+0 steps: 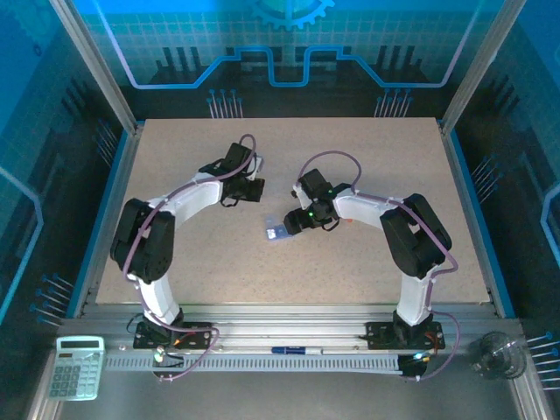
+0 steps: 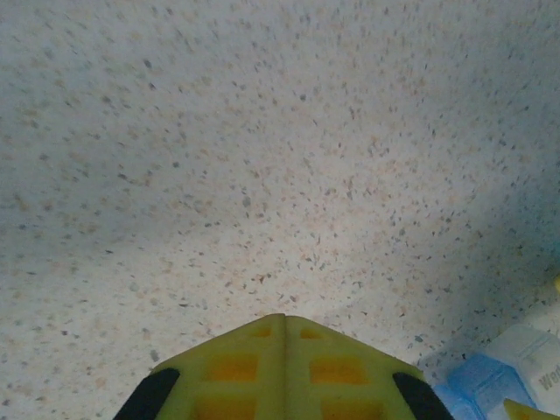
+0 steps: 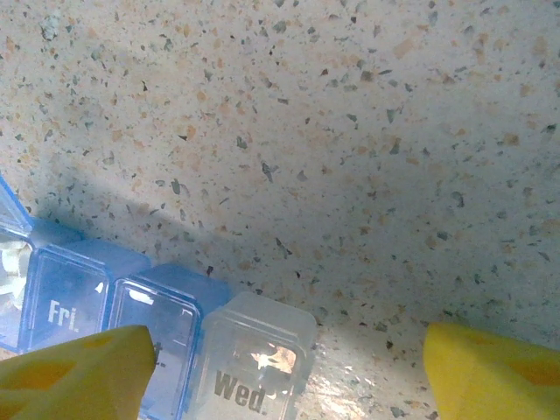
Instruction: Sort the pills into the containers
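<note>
The containers are one translucent blue pill box [image 1: 277, 233] lying flat near the table's middle. Seen from the right wrist, the pill box [image 3: 166, 324] shows lids marked "Fri." and "Wed."; the Wed. lid is clear. Pale lumps [image 3: 9, 262] under a raised lid at the left edge may be pills, too cut off to tell. My right gripper [image 3: 284, 350] stands open just over the box, its left yellow finger [image 3: 79, 372] above a blue lid. My left gripper [image 2: 284, 319] is shut with nothing between its fingers, above bare table beside the pill box [image 2: 512, 372].
The speckled tabletop [image 1: 350, 140] is fenced by metal posts and blue walls. On the near ledge sit a calculator [image 1: 76, 367], a pen [image 1: 293, 350] and a clear cup [image 1: 497, 354]. Both arms reach toward the centre, their grippers close together.
</note>
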`<state>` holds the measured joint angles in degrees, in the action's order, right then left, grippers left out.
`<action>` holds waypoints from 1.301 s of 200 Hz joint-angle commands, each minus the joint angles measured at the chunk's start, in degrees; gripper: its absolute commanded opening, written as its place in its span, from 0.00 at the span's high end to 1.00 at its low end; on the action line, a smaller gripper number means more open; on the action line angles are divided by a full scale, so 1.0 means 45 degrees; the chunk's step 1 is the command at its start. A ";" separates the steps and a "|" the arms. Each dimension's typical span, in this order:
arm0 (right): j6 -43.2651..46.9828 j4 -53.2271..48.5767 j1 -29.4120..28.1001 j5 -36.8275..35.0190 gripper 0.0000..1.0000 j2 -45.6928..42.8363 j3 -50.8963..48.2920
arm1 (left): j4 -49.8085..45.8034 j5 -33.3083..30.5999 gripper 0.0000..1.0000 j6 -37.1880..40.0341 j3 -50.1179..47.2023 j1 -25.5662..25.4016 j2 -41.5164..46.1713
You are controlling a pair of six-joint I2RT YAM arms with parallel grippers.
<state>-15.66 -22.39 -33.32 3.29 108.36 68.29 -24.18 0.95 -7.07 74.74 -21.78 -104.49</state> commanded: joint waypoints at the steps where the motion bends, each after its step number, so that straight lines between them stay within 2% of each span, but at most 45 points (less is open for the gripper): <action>1: -0.0133 -0.0483 0.0089 -0.0642 0.18 0.0572 -0.0503 | -0.1607 0.0656 1.00 0.0326 0.0851 -0.0221 -0.0818; 41: -0.0250 -0.0439 0.0082 -0.0604 0.19 0.0682 -0.0528 | -0.2475 0.1056 1.00 0.0500 0.1400 -0.0387 -0.1782; 100: -0.0345 -0.0356 0.0081 -0.0575 0.19 0.0752 -0.0606 | -0.2741 0.1865 1.00 0.0502 0.1383 -0.0560 -0.1995; 260: -0.0423 -0.0473 0.0085 -0.0575 0.20 0.0893 -0.0567 | -0.2753 0.3012 1.00 0.0016 0.0369 -0.1122 -0.0674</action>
<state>-17.19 -20.91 -33.30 3.75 108.62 67.81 -35.33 12.03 -6.04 77.93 -26.55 -109.97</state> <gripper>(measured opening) 0.798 0.049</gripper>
